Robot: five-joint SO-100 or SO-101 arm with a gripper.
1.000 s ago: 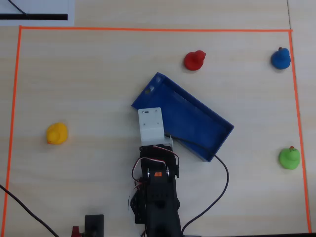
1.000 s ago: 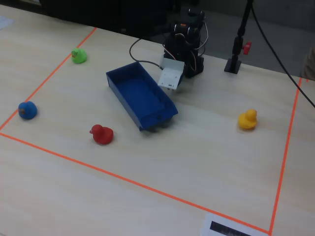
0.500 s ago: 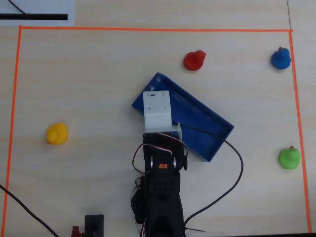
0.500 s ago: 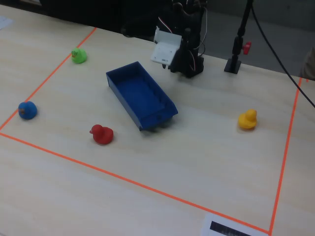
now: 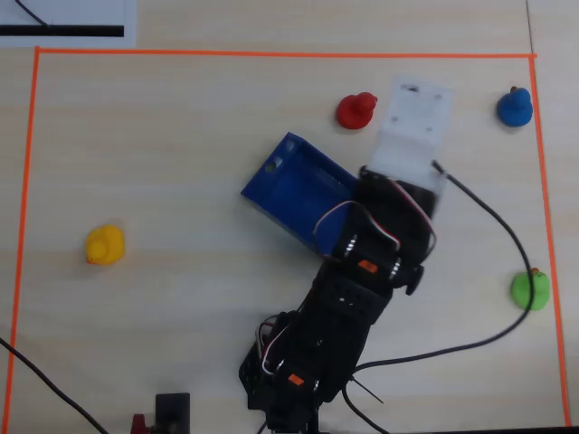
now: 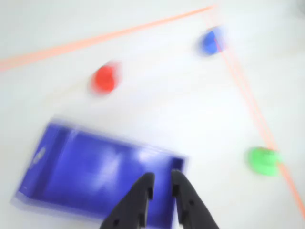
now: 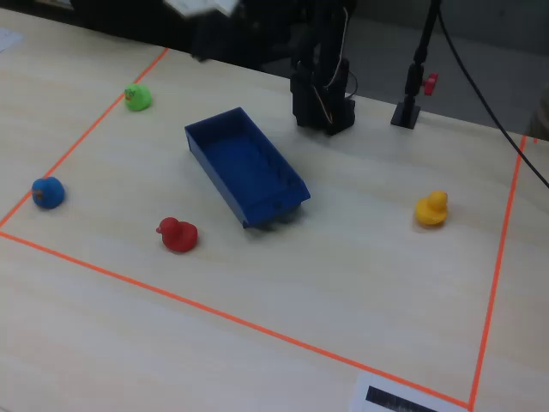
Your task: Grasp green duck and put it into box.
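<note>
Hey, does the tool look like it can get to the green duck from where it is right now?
Probably yes. The green duck sits alone by the orange tape line, with only bare table between it and the tool, which holds nothing and hangs above the table just past the box.

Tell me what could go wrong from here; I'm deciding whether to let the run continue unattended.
The green duck sits right against the orange tape line, so a misjudged reach could nudge it outside the marked area. The gripper looks nearly shut in the blurred wrist view; unless it opens first, it may push the duck rather than grasp it. The slack cable loops close to the duck and might drag it.
</note>
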